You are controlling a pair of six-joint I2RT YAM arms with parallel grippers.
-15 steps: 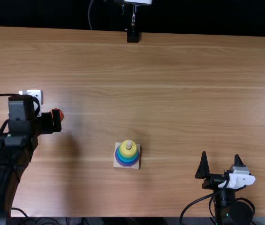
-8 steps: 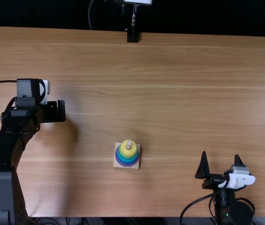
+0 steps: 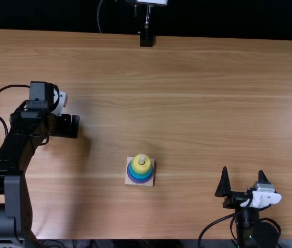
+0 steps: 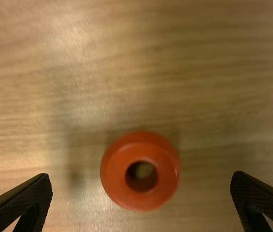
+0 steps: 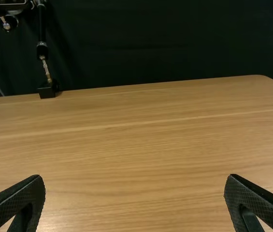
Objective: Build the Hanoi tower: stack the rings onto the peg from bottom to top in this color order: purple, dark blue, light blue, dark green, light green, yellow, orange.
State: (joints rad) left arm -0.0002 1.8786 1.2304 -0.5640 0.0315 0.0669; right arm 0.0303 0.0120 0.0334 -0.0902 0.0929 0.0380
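The orange ring (image 4: 114, 169) lies flat on the counter (image 3: 202, 93), its hole facing up and its axis upright. Above it, the left pincer (image 3: 68, 126) points down, its 2 fingers spread wide. The peg (image 3: 142, 159) stands upright, yellow ring (image 3: 141, 168) uppermost, purple ring (image 3: 139, 181) lowest. The right pincer (image 3: 243, 170) points toward the far edge, its 2 fingers apart.
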